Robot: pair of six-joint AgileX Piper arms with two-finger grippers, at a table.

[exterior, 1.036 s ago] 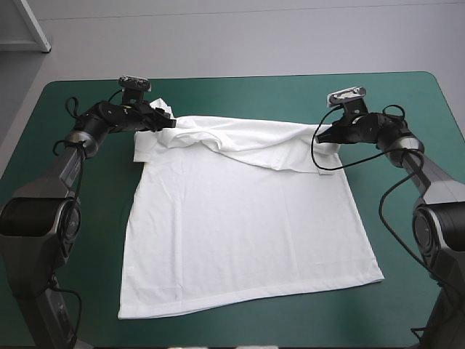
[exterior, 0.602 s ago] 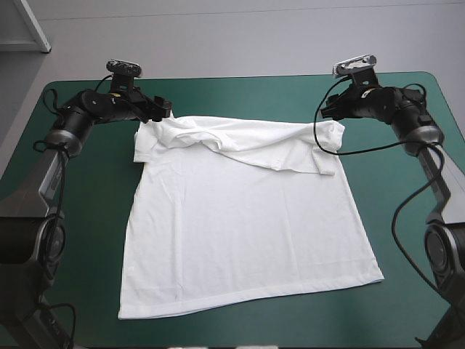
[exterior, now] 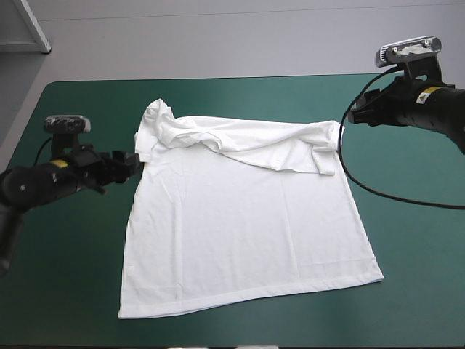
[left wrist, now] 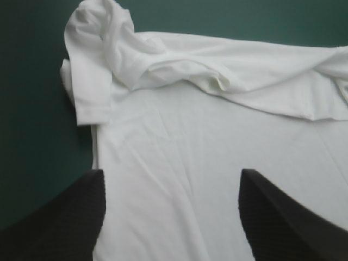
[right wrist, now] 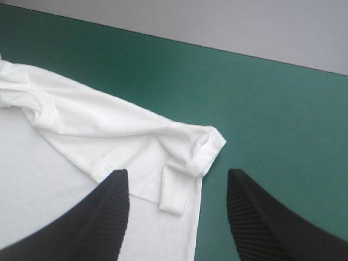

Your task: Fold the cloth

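White T-shirt [exterior: 247,218] is spread flat mid-frame on teal-green bench [exterior: 73,291], top end folded over. Left gripper [exterior: 132,164] at frame left and right gripper [exterior: 354,116] at upper right are seen open.

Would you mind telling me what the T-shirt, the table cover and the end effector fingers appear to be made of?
T-shirt: thin, soft knit fabric, probably cotton, matte white; it lies in soft folds and has stitched sleeve hems.
Cover: smooth teal-green sheet, matte, possibly felt or vinyl; no weave shows.
Fingers: black, likely rubber or moulded plastic; fine ribs line their surfaces.
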